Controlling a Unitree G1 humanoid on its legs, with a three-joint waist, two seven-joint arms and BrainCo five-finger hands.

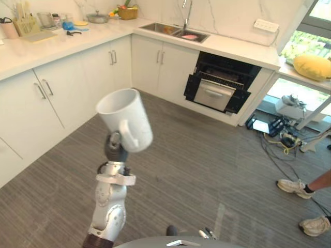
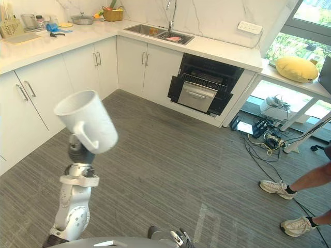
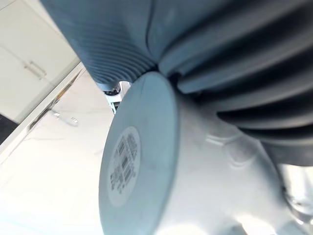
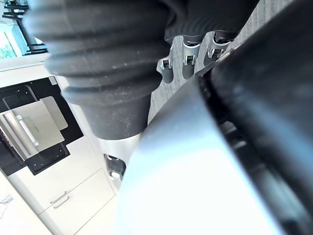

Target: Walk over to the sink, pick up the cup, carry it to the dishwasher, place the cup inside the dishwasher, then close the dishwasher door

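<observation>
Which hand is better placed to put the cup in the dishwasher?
Left: the left hand holds the cup raised, with the open dishwasher ahead; the right hand sits low.

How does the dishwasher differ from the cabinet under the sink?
The dishwasher is black with a silver front; the cabinet is white. The dishwasher stands open, the cabinet's two doors are shut. Both sit under the same white counter.
</observation>
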